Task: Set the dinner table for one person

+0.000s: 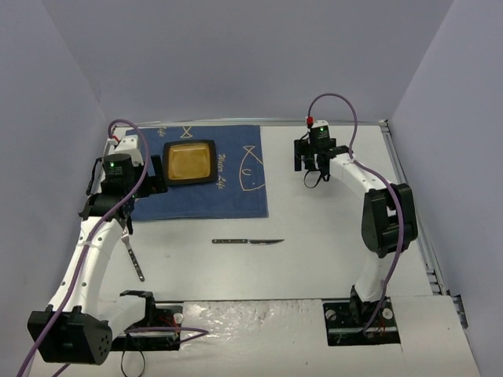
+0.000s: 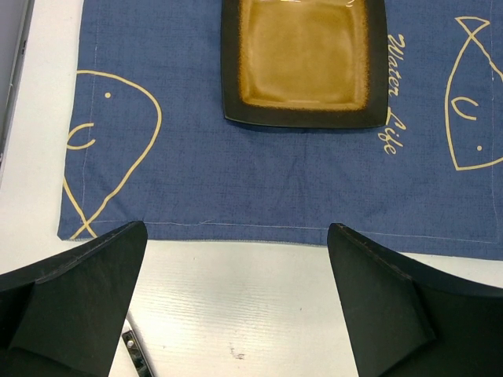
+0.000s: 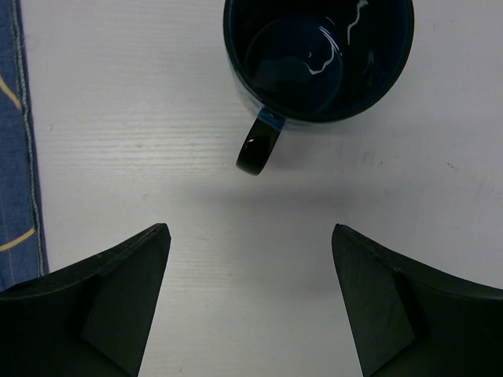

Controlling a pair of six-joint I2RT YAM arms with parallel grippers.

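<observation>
With your right gripper [image 3: 250, 232] spread wide and empty, take the likely slick, breakable mug [image 3: 318, 59] by its handle [image 3: 258, 149].

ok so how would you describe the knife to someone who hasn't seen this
Find the blue fish cloth on the white table. Just on the near side of its right end, the knife lies alone on bare white. It lies crosswise, dark handle left and shiny blade right, unlike the slanted utensil beside the left arm.
</observation>
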